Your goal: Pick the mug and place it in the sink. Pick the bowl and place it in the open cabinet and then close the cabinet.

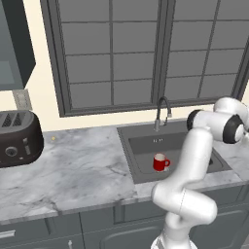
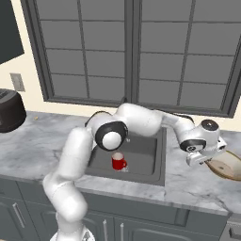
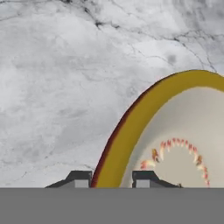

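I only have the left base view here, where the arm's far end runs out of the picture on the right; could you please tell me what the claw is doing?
Observer: The claw sits at the near rim of the bowl, one tip outside the rim and one inside, seen in the hand view.
Operator: Thank you. Where does the bowl lie?
Observer: On the marble counter to the right of the sink, in the right base view.
Operator: Is it lifted yet?
Observer: I cannot tell; in the right base view the bowl looks tilted, its near edge under the hand.
Operator: And the mug?
Observer: The mug stands upright in the sink.
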